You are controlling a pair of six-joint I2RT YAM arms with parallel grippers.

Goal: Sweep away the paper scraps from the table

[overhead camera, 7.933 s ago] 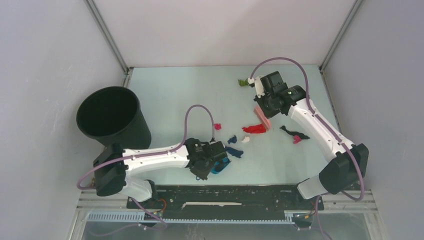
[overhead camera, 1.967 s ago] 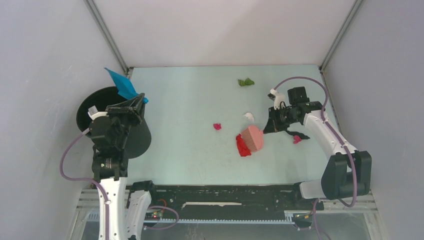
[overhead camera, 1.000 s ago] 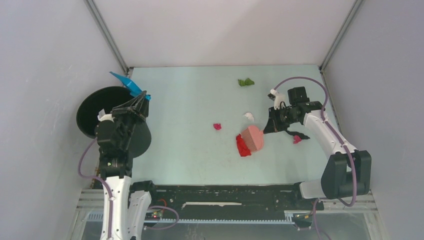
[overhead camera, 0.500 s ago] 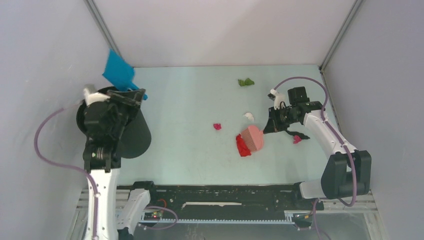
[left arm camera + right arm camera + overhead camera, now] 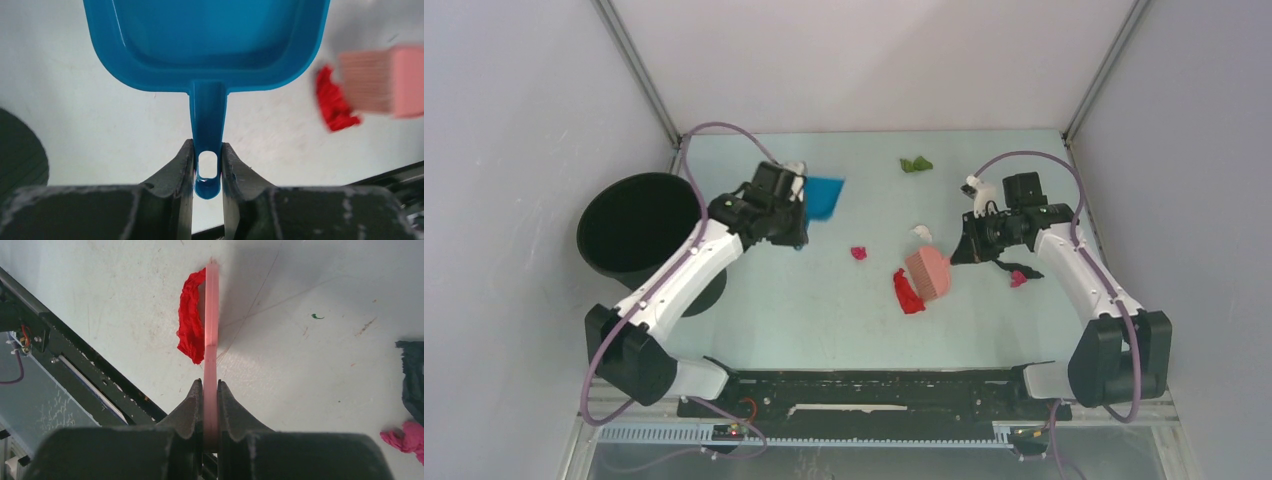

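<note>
My left gripper [image 5: 796, 216] is shut on the handle of the blue dustpan [image 5: 825, 197], held over the table [image 5: 754, 300] left of centre; the left wrist view shows the fingers [image 5: 182, 165] clamping the handle and the pan [image 5: 205, 40] empty. My right gripper [image 5: 965, 250] is shut on the pink brush [image 5: 928, 273], whose head rests against a red scrap [image 5: 907, 292]. The right wrist view shows the brush [image 5: 211, 340] edge-on beside this red scrap [image 5: 191, 330]. Other scraps lie apart: magenta [image 5: 858, 253], white [image 5: 920, 232], green [image 5: 915, 164], black [image 5: 1004, 263] and a second magenta [image 5: 1018, 279].
A black bin [image 5: 639, 230] stands at the table's left edge. The black rail [image 5: 874, 385] runs along the near edge, close to the brush in the right wrist view [image 5: 75, 355]. Grey walls enclose the other three sides.
My left arm has swung the dustpan from above the bin rightward and down over the table. My right gripper and the brush have moved a little lower and turned.
</note>
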